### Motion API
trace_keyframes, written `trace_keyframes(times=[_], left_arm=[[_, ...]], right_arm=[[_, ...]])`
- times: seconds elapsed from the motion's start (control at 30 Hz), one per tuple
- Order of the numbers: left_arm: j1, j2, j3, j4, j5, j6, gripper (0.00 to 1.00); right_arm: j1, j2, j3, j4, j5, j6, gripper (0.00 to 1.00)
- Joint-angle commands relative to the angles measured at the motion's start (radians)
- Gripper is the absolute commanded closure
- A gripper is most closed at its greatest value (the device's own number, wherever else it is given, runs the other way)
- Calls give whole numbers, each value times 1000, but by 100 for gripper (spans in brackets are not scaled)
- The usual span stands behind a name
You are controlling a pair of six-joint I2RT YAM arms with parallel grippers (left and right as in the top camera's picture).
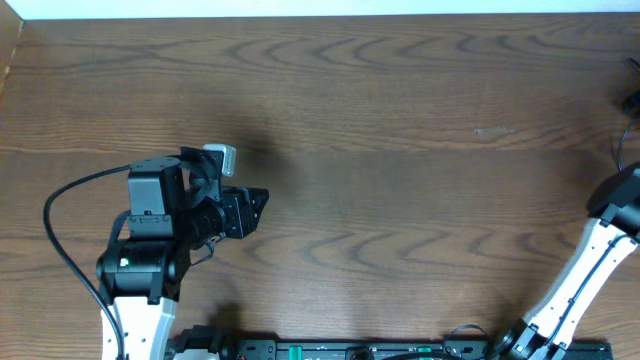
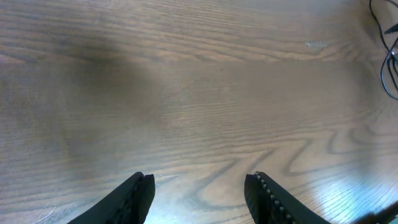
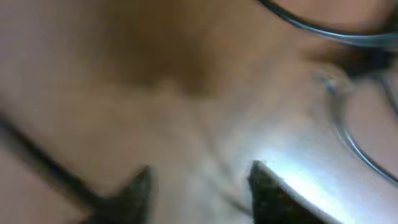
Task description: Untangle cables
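Right wrist view, heavily blurred. Bottom edge: right gripper (image 3: 199,177), two dark fingertips apart, bare wood showing in the gap, nothing seen between them. A dark diagonal band crosses the lower left; cannot tell what it is.

Beyond the fingertips, upper right of that frame: the cables (image 3: 323,31), thin dark cords on the table (image 3: 186,124), one curving along the top, another looping down the right side. A darker smudge sits where they meet. Plug ends and any white cord not resolvable.

Left wrist view. Bottom edge: left gripper (image 2: 199,180), fingers roughly half apart, holding nothing, only wood grain between. A small pale mark (image 2: 316,44) lies on the wood far ahead. Cables (image 2: 387,56) show at the upper right corner as thin black loops, cut off by the frame edge, well apart from this gripper.

Overhead. Left gripper (image 1: 258,203) at lower left, pointing right; arm cable (image 1: 60,230) arcs off its left side. Right arm (image 1: 590,255) rises from the lower right to the right edge, its gripper cut off there. Cables (image 1: 630,98) are a dark scrap at the upper right edge, mostly out of frame.
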Motion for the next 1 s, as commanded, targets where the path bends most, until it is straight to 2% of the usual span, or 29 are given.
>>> trace_keyframes(times=[0.0, 0.2, 0.43, 0.73, 0.97], left_arm=[[-4, 11, -5, -2, -12, 19, 48], [-4, 13, -5, -2, -12, 19, 48], [-4, 13, -5, 6, -12, 19, 47], [-4, 14, -5, 15, -12, 24, 47], [-4, 13, -5, 13, -11, 24, 47]], right_arm=[[57, 8, 3, 96, -99, 7, 99], [122, -1, 7, 294, -102, 28, 99], [123, -108, 18, 452, -72, 26, 99], [108, -298, 18, 444, 380, -161, 99], [63, -299, 16, 372, 387, -84, 99]])
